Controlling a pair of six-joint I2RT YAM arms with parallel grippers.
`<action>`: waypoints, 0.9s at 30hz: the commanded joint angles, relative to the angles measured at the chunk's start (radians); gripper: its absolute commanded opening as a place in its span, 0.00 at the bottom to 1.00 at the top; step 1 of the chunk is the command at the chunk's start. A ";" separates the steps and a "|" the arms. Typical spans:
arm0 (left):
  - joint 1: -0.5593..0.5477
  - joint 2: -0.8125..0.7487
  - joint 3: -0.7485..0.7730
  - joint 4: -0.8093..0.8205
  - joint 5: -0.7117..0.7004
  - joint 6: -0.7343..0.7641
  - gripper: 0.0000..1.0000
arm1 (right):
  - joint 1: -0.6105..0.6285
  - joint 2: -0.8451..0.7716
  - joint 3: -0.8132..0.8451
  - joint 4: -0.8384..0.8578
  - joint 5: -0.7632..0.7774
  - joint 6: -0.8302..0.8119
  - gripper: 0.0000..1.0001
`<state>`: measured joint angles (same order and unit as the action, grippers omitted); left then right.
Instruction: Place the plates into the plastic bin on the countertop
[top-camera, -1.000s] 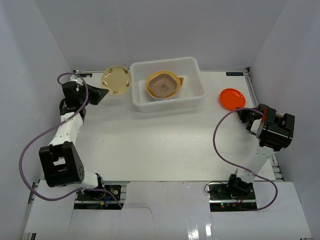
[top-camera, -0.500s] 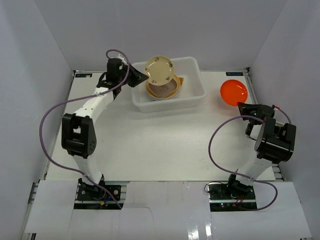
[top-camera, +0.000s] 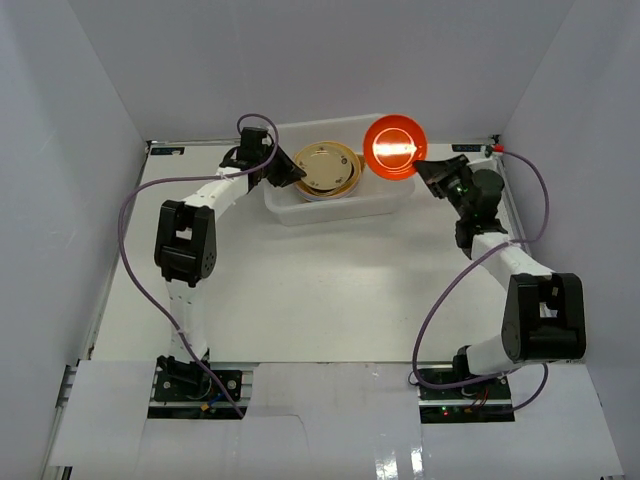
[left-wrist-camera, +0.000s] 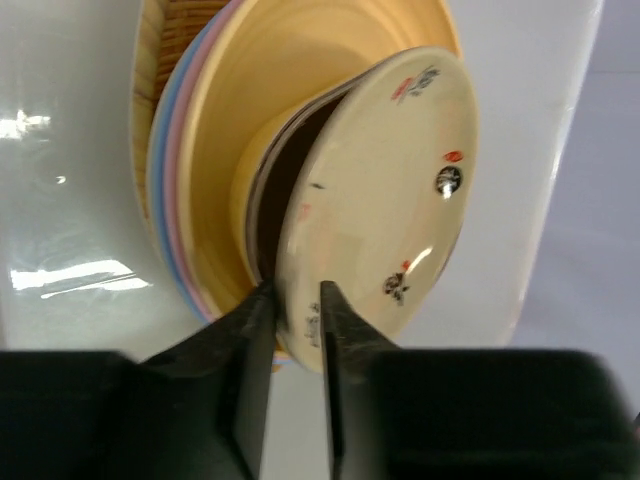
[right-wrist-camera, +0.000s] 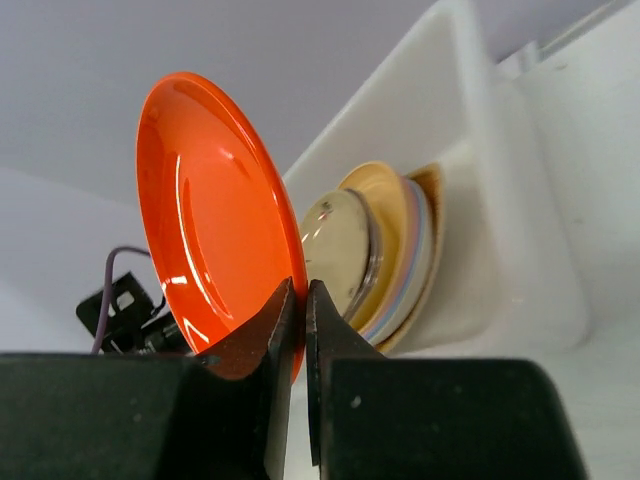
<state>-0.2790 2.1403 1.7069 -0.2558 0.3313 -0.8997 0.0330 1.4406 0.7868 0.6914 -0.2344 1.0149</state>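
The white plastic bin (top-camera: 300, 212) stands at the back of the countertop (top-camera: 320, 290) and holds a stack of plates (left-wrist-camera: 215, 130) in yellow, pink and blue on a wicker tray (left-wrist-camera: 172, 22). My left gripper (top-camera: 290, 170) is opening at the rim of a cream plate (top-camera: 325, 168), which leans tilted on that stack inside the bin; the left wrist view shows the fingers (left-wrist-camera: 295, 310) on both sides of the cream plate (left-wrist-camera: 380, 190). My right gripper (top-camera: 425, 168) is shut on an orange plate (top-camera: 393, 147), held by the edge over the bin's right end. The right wrist view shows the gripper (right-wrist-camera: 303, 300) pinching the orange plate (right-wrist-camera: 205, 220).
Grey-white enclosure walls (top-camera: 70, 120) rise on the left, back and right. The left arm's purple cable (top-camera: 140, 215) and the right arm's cable (top-camera: 440, 290) loop over the countertop. The bin's right end lies beneath the orange plate.
My left arm carried the cream plate from the back left over the bin and down onto the stack. My right gripper took the orange plate off the countertop and lifted it over the bin's right end.
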 joint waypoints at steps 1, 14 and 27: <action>-0.003 -0.022 0.080 -0.003 0.040 0.028 0.36 | 0.085 0.033 0.156 -0.102 0.075 -0.122 0.08; -0.003 -0.213 0.013 -0.028 -0.090 0.172 0.98 | 0.287 0.270 0.439 -0.266 0.225 -0.128 0.08; -0.002 -0.521 -0.252 -0.020 -0.215 0.295 0.98 | 0.363 0.500 0.612 -0.342 0.202 -0.070 0.08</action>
<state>-0.2787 1.7691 1.5043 -0.3119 0.1394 -0.6617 0.3851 1.9064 1.3361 0.3367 -0.0326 0.9119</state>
